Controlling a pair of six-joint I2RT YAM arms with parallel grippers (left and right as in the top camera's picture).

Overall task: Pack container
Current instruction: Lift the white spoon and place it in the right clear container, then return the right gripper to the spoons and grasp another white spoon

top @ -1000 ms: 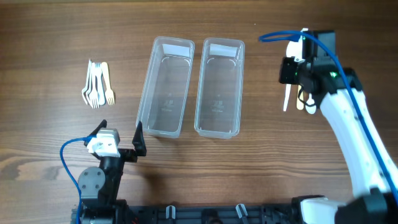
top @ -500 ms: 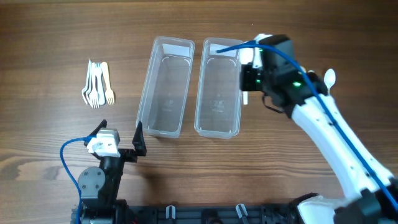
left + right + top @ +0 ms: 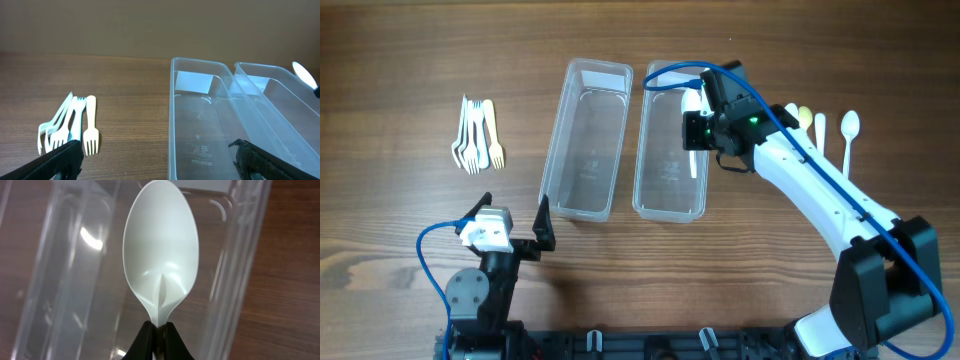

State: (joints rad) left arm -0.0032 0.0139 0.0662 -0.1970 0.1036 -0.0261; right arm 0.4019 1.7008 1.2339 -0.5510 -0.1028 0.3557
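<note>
Swinging in from the spare spoons (image 3: 820,126) at the frame's right, my right pincer (image 3: 695,130) now hangs over the right container (image 3: 669,213) at centre, clamped on the neck of a white spoon (image 3: 161,255). The carry looks done, I judge; lowering and letting go remain, while my left pincer (image 3: 515,213) sits spread wide and empty at lower left.

Table (image 3: 400,60): wood, visible grain, matt brown. Left bin (image 3: 582,205), right bin (image 3: 668,210): clear plastic, smooth, glossy, with bright glints on walls. Spoon (image 3: 161,255): white plastic, smooth, soft sheen, moulded rib at neck. Forks (image 3: 477,135): white and cream plastic, smooth. Right fingers (image 3: 140,345): black, matt.
</note>
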